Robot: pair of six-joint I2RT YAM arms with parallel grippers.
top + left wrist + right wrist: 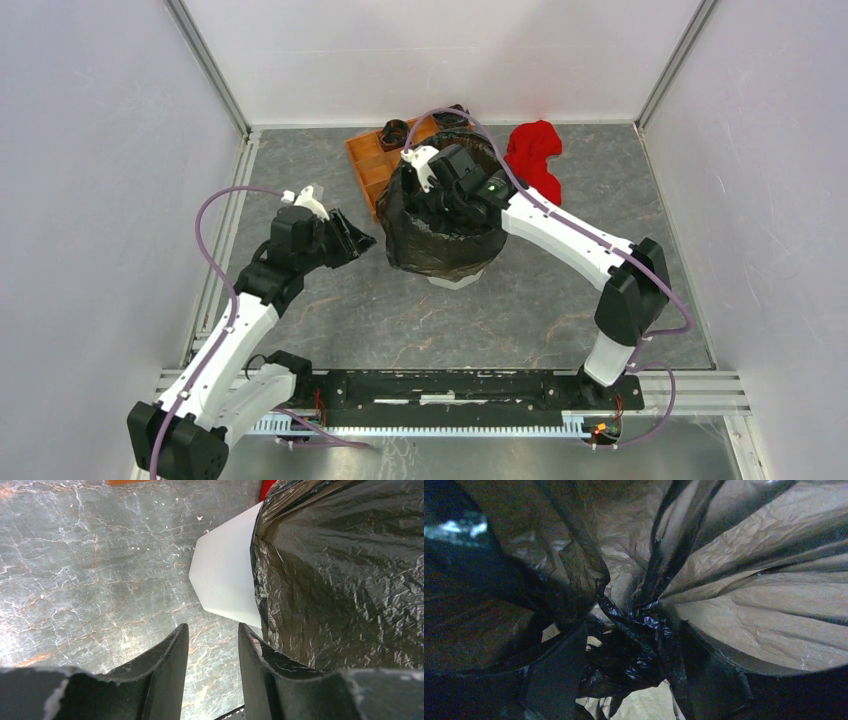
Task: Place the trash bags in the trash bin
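Right hand is down in the white bin, fingers spread around bunched black bag; left hand open just beside it.

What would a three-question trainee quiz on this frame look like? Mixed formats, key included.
1. True or false: the left gripper is holding the black trash bag.
2. Where is the right gripper? A: hovering clear of everything. B: down inside the bag-lined white trash bin. C: resting on the left arm.
3. Name the item lying behind the bin, to its right.

Key
1. False: its jaws stand apart with nothing between them, beside the bin.
2. B
3. Red cloth
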